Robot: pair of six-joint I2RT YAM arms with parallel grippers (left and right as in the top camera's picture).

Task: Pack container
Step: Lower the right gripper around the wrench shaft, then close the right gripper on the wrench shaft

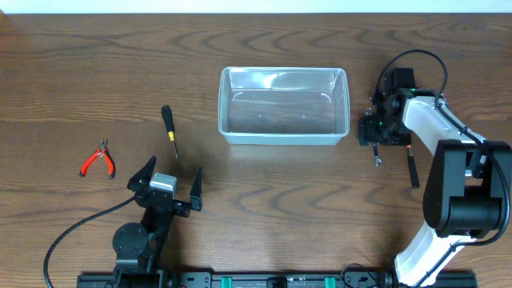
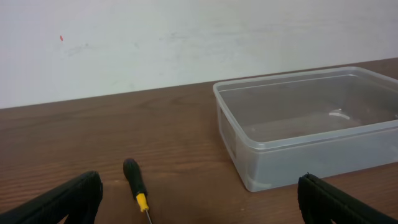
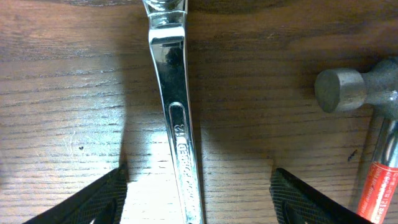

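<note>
Right tool hangs low over the table with its two fingers apart, one on each side of a polished wrench that lies flat between them, touched by neither. The left tool rests near the front edge, spread wide and holding nothing, with a black-and-yellow screwdriver just ahead of it and red pliers off to its left. The container stands empty mid-table, between the two arms and just left of the right tool.

The likeliest trouble is the grasp itself. That wrench is thin, slick and flat on the wood, so fingers that sit too high may slide over it, and fingers too low may scrape the table. A grip taken off the shaft's middle could let it swing or drop on the way to the container, and a long piece carried tilted might catch the rim. A hammer lies near the outer finger, and a sideways drift could knock it. The light plastic container may also shift if struck.

The table is dark wood with strong grain and some glare. Behind it is a plain pale wall
</note>
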